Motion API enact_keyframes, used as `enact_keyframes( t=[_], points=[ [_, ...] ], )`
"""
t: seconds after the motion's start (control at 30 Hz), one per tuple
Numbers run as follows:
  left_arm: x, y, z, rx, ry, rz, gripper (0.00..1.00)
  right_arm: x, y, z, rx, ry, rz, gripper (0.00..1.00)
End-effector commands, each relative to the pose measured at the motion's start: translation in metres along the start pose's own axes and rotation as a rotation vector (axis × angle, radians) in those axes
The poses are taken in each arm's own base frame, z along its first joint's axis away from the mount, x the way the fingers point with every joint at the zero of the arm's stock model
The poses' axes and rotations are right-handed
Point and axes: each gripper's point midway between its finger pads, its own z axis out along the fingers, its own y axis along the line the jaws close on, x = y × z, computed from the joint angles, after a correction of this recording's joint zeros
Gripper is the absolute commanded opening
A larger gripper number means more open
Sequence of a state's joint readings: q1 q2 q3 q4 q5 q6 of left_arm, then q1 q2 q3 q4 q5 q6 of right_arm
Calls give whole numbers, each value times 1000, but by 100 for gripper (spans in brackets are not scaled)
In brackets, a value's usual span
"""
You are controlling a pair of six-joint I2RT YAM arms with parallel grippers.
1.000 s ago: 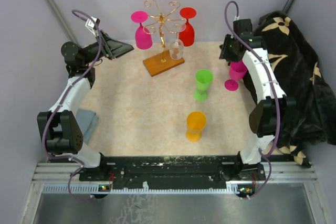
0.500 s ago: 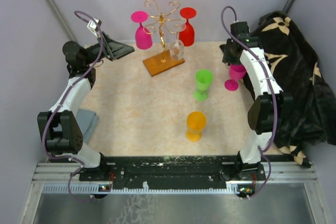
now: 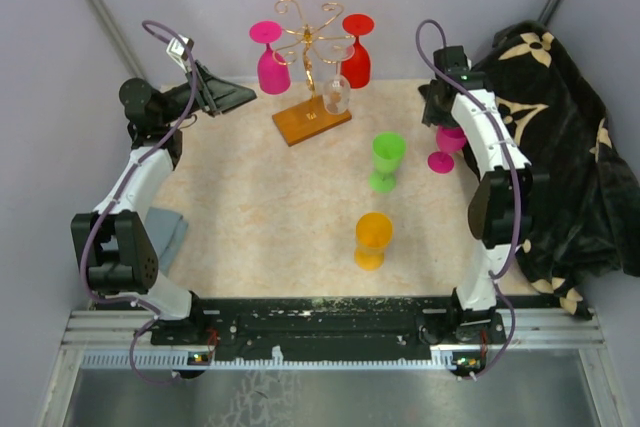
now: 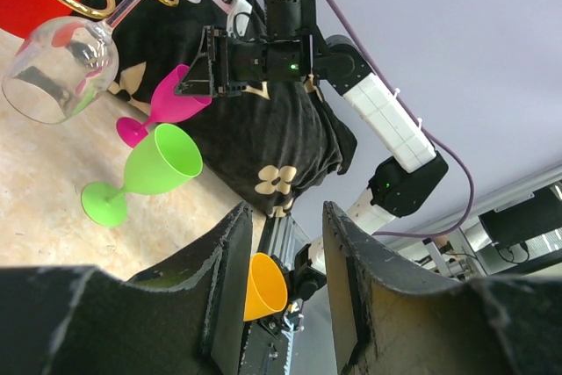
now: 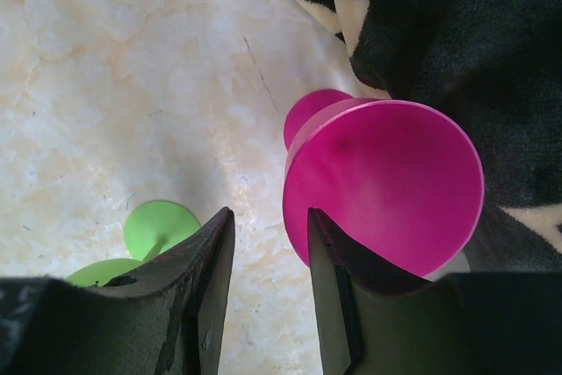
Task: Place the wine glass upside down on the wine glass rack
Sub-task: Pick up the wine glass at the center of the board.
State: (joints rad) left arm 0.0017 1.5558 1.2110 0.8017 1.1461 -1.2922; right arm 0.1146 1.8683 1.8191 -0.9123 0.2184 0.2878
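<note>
Finds right gripper (image 5: 268, 226) part open, empty, wine glass (image 5: 386, 182) off-centre beside one finger (image 5: 351, 322). Risks clipping rim, toppling glass against cloth (image 5: 457, 24).

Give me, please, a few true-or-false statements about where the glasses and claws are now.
A clear wine glass hangs upside down on the wine glass rack. True.
The green wine glass lies on its side. False: it stands upright on the table.
The left claw grips a glass. False: it is open and empty.
The magenta wine glass stands beside the black blanket. True.
The orange wine glass hangs on the rack. False: it stands on the table.
</note>
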Motion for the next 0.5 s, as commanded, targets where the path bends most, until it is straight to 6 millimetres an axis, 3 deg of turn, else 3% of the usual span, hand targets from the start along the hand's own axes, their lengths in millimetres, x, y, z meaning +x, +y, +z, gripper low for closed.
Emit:
enact_keyframes(
  t=[0.0, 0.17, 0.4, 0.47],
  points=[
    [1, -9, 1, 25, 15, 49, 44, -3, -4, 11, 20, -10, -5, 40],
    [1, -9, 1, 25, 15, 47, 44, 1, 1, 20, 4, 8, -6, 34],
    [0, -11, 2, 27, 15, 51, 44, 2, -1, 23, 19, 7, -1, 2],
    [0, -11, 2, 27, 15, 52, 44, -1, -2, 20, 23, -6, 5, 0]
  ],
)
